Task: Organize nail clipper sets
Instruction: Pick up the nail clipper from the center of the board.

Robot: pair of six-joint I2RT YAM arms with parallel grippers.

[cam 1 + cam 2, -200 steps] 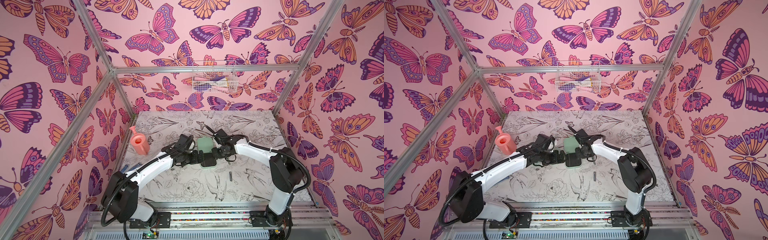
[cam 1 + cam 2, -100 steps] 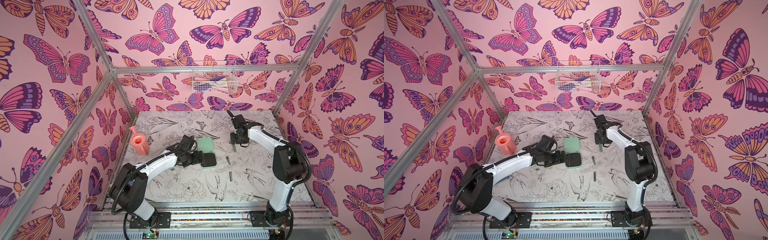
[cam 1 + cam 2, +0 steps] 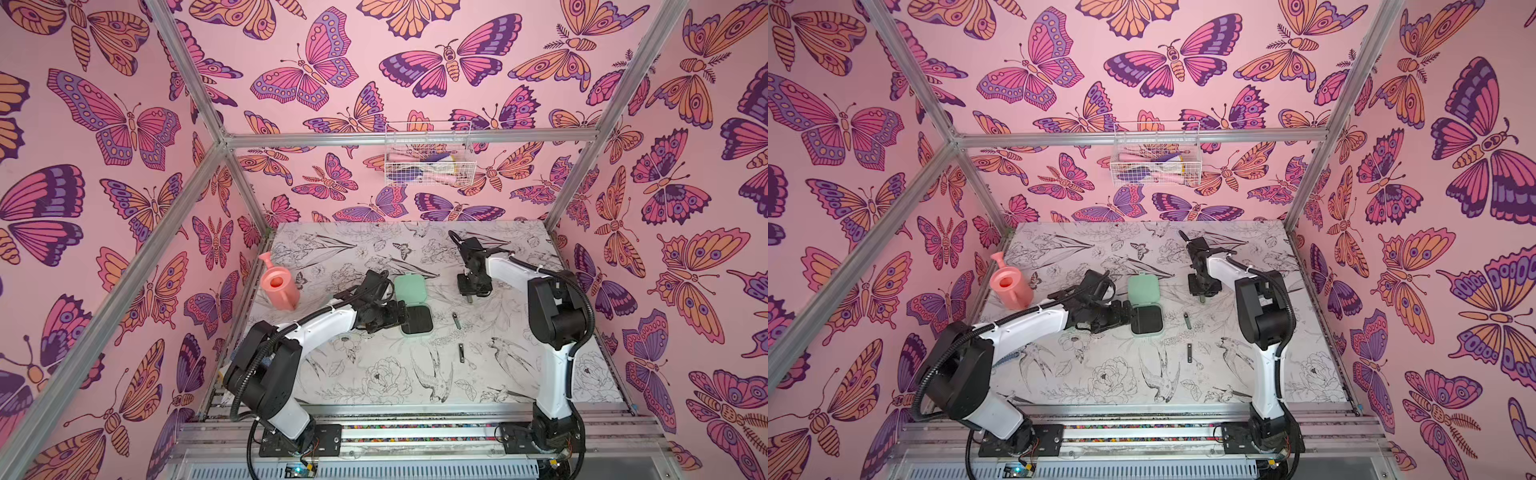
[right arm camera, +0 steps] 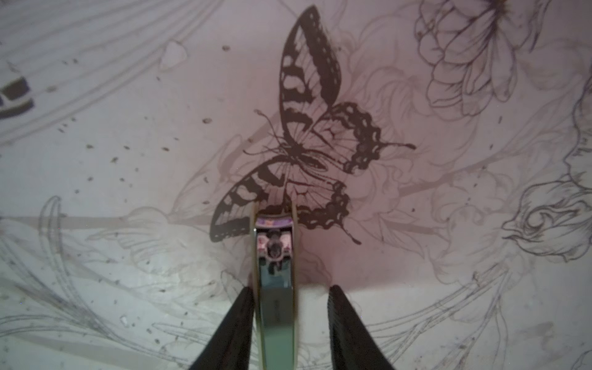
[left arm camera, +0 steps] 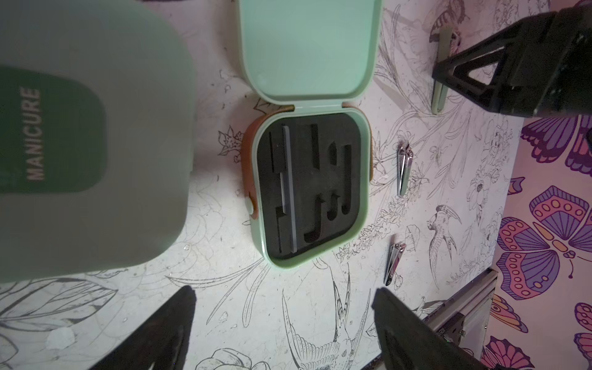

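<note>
One mint-green nail clipper case lies open mid-table in both top views, its lid (image 3: 410, 289) flat behind its black foam base (image 3: 417, 322). A grey file sits in one slot of the base (image 5: 310, 192). My left gripper (image 3: 401, 319) is open just short of the base, nothing between its fingers (image 5: 283, 298). A shut case marked MANICURE (image 5: 96, 144) looms close in the left wrist view. Two metal clippers (image 3: 457, 321) (image 3: 461, 353) lie right of the base. My right gripper (image 3: 469, 293) stands over a third clipper (image 4: 275, 288), which touches one finger and is apart from the other.
A pink watering can (image 3: 280, 286) stands at the table's left edge. A white wire basket (image 3: 428, 162) hangs on the back wall. Aluminium frame posts rise at the table's corners, and the arm bases sit on the front rail.
My right arm has swung from the open case to the back right and its jaws have narrowed round a clipper. The left arm has come down slightly and stays by the case.
</note>
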